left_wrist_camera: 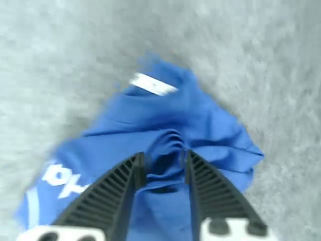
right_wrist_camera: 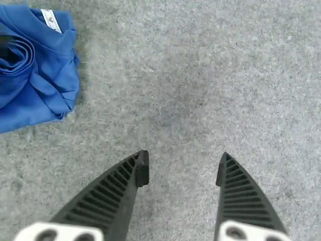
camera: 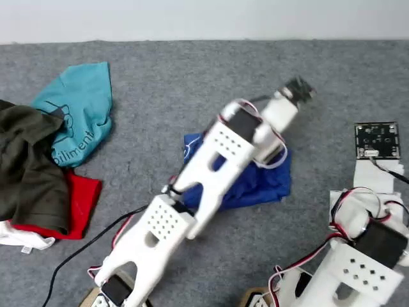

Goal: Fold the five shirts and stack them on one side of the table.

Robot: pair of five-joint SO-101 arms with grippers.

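- The blue shirt (camera: pixel 255 182) lies crumpled mid-table, partly under the left arm and well apart from the other four shirts.
- The left gripper (left_wrist_camera: pixel 160 165) is part open above the blue shirt, holding nothing.
- Risk: a pinch here may hold only one bunched pleat. A pull may slide that pleat out, or drag the whole shirt along instead of laying it flat.
- Risk: the cloth is rumpled, with no clean edge showing. Any fold made now would likely come out lopsided.
- The right gripper (right_wrist_camera: pixel 180 173) hangs spread over bare table (right_wrist_camera: pixel 210 75), off to the side of the blue shirt and holding nothing. With nothing pinning the far side, the shirt may bunch further.
- At the high view's left edge, the teal shirt (camera: pixel 80 109), dark shirt (camera: pixel 29 166), red shirt (camera: pixel 83 201) and white shirt (camera: pixel 19 238) overlap in a loose heap, none of them folded. A stack set there could tangle with them.
- Writing: a white tag (left_wrist_camera: pixel 153 84) sits at the blue shirt's collar, its print too small to read. White lettering shows on the blue shirt's front and on the teal shirt. I leave both unread.
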